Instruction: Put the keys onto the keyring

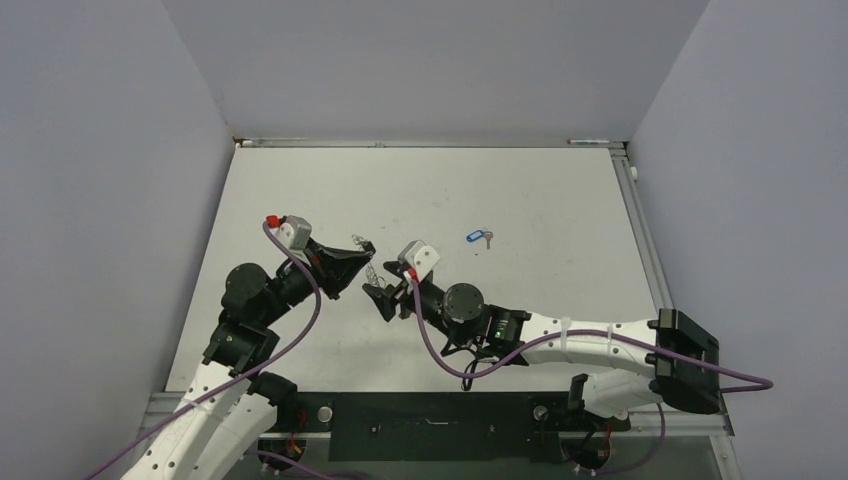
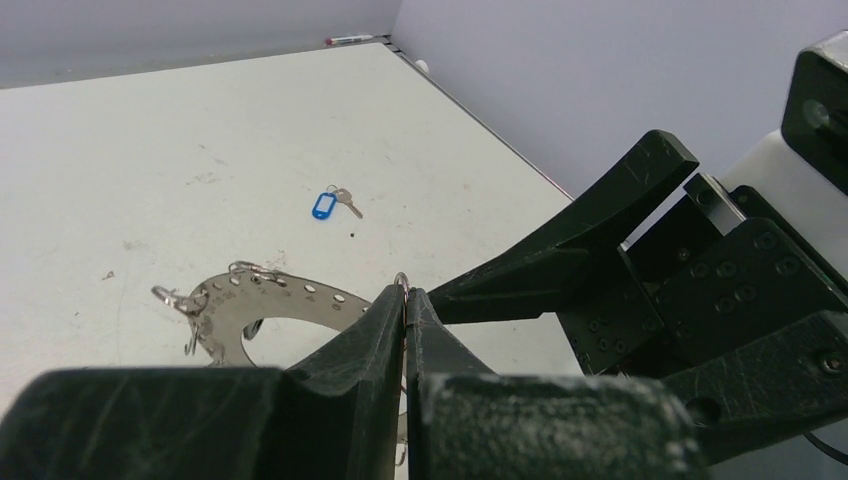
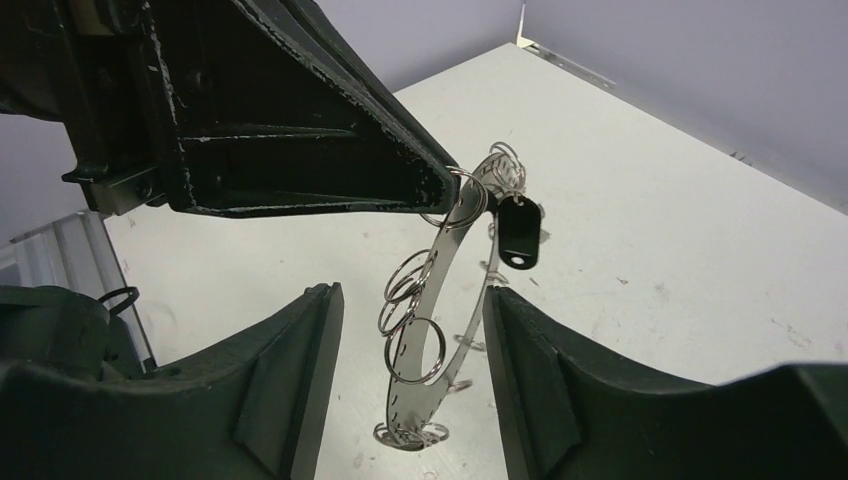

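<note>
No words, numbers or signs can be read anywhere. The blue key tag (image 2: 322, 206) is too small to read.

keyring (image 2: 285, 300) partly hidden behind left pincer (image 2: 405, 296), black key (image 3: 518, 232) blade not made out, blue key (image 1: 477, 238) tiny overhead

Scuffed white table (image 1: 450, 190) inside plain grey-lavender walls (image 1: 430, 60), metal rail (image 1: 645, 235) along its right edge.

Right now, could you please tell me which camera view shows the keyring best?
The right wrist view: the keyring hangs from the left gripper, with its loops and black tag clear. The left wrist view shows an arc behind that gripper; the top view only a glint.
</note>
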{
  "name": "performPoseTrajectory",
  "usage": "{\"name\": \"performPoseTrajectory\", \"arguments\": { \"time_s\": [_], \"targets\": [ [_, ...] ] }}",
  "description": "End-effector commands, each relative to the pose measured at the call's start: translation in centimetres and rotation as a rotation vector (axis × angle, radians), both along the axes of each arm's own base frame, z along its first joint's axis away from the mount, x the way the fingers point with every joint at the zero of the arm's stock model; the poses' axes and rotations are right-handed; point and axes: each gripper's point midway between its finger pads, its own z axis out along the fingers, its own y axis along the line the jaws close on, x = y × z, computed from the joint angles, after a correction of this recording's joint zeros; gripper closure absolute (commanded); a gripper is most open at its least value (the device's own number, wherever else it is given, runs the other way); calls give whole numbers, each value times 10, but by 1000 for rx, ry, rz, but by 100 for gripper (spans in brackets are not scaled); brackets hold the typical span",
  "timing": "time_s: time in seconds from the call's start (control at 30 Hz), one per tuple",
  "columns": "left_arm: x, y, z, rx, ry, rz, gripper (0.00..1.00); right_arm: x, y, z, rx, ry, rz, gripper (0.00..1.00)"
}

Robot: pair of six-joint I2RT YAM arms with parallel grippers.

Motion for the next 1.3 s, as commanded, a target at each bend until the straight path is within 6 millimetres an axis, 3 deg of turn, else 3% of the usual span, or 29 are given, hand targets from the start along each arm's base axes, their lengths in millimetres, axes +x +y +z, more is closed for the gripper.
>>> {"name": "performPoseTrajectory", "arguments": {
  "time_s": [0.0, 0.3, 0.37, 0.57, 1.0, 1.27],
  "targets": [
    [3, 5, 25, -22, -74, 29, 100, 4, 0, 8, 38, -4, -21, 47],
    [1, 4, 25, -22, -72, 23, 100, 10, 7, -10, -29, -21, -31, 56],
    [1, 4, 25, -22, -70, 17, 100, 11, 6, -12, -41, -29, -40, 62],
    [-2, 2, 25, -18, -65, 0, 100, 20, -4, -5, -84, -83, -90, 94],
    [-2, 0, 20, 1, -44, -16, 100, 23, -18, 27, -82, -190, -120, 95],
    [-1, -4, 15, 14, -22, -34, 100, 24, -19, 24, -136, -209, -119, 95]
  ]
}}
